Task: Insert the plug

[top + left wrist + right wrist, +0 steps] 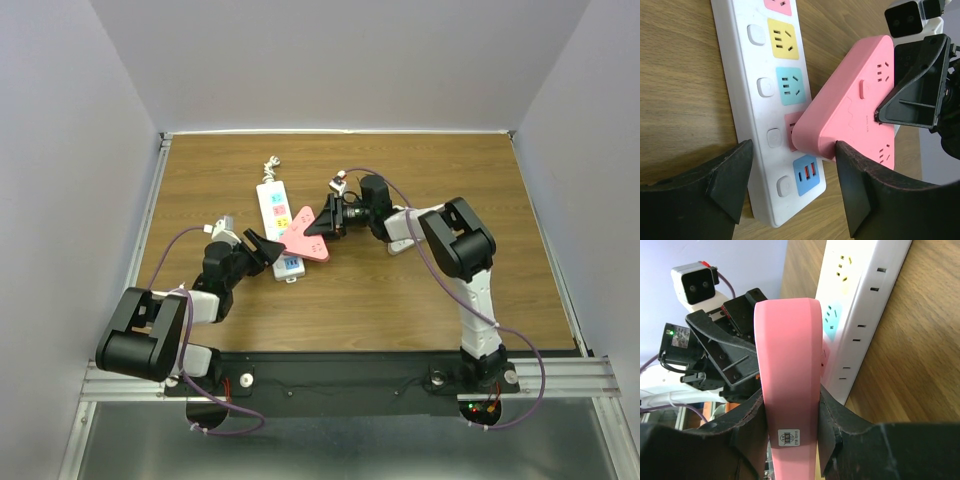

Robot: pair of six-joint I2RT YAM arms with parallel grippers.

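Pink rounded plug (855, 100) at white power strip (740, 75), right gripper (790, 412) clamping it, left gripper (792, 155) spread apart

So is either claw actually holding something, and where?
The right gripper clamps the pink adapter by its broad faces; the left gripper is open beside the white strip.

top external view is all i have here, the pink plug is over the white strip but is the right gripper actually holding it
Observer: Yes. The right gripper is clamped on the pink plug, one finger on each flat face.
Operator: which socket is it lined up with
Observer: The pink socket on the power strip, between the teal socket and the blue usb panel. The pins are hidden.
Operator: and the left gripper
Observer: The left gripper is open, beside the strip's end and the plug's corner.
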